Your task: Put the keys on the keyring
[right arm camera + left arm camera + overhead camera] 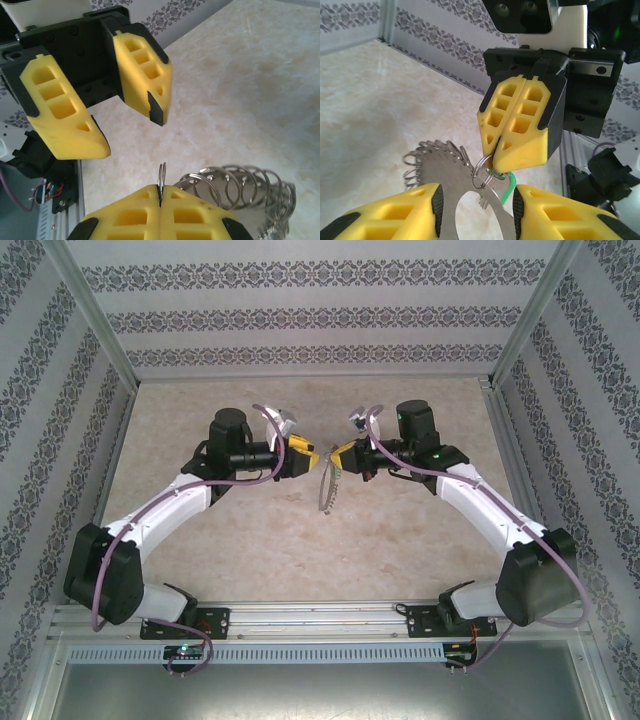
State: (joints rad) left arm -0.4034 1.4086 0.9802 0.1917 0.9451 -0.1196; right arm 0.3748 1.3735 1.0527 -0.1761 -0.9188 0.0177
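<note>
Right tool (495,159) was clenched, tips pinched on a small ring (162,172). In my right wrist view the ring stood upright out of the seam between the two yellow pads.

The keyring (235,185), a coil of silver-grey wire loops, hung off that small ring. It was off to one side and below the right tool, in the air above the desk (250,540). From the top camera it dangled between the two tools, closer to the right one.

Left tool (129,131) was released, jaws apart, facing the right tool head-on. Its tips were just short of the small ring and had nothing between them in the right wrist view.

In the left wrist view a flat silver plate (447,180) with an oval hole hung from the small ring and showed beyond the gap between my left pads. I couldn't tell whether either pad touched it.

A thin sliver of green, probably the key (509,181), showed behind the plate, just under the right tool's tips. Most of it was hidden, so I couldn't tell if it was on the ring.

Both arms were raised over mid-desk with the tools nearly nose to nose.
</note>
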